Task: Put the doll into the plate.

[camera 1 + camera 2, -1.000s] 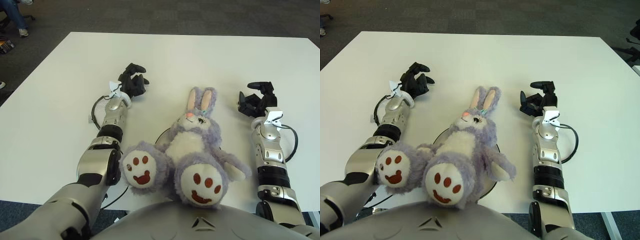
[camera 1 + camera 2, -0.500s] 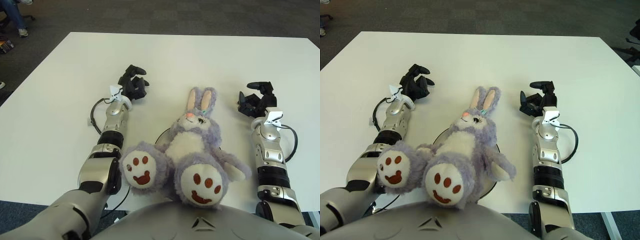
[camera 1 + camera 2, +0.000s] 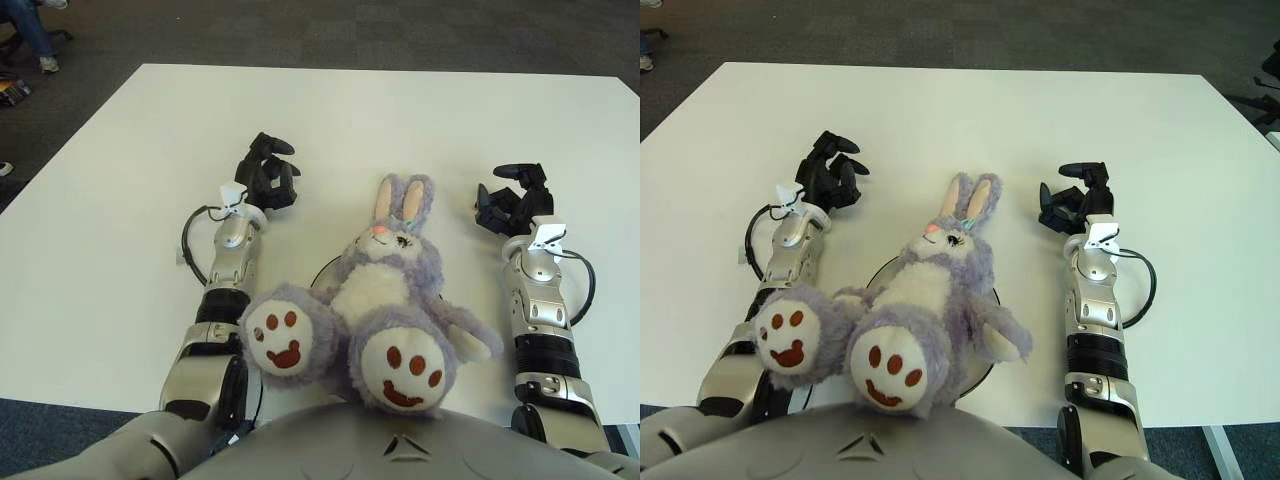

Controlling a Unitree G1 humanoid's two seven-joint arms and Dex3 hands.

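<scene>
A purple and white toy rabbit (image 3: 385, 290) is being shown lying on its back near the front edge of the white table (image 3: 350, 110), roughly midway between the left and right edges. Its ears are being pointed toward the far edge, and its two big feet, each stitched with a red paw print, are being held out over the front edge toward the robot's body. A white round plate (image 3: 985, 372) with a dark rim is being almost wholly covered by the rabbit's body; only thin arcs of its rim are being seen beside the rabbit's flanks, so the rabbit is being carried by the plate.

The left hand (image 3: 266, 174) is being held over the table to the left of the rabbit, level with its ears, apart from it. Its black fingers (image 3: 277, 146) are being kept loosely curled and spread, with nothing gripped between them. The right hand (image 3: 512, 196) is being held to the right of the rabbit, also level with the ears and apart from the toy; its fingers are likewise being kept relaxed and part-open around nothing. Both silver forearms are being stretched along the table from the front edge, one on each side of the rabbit
</scene>
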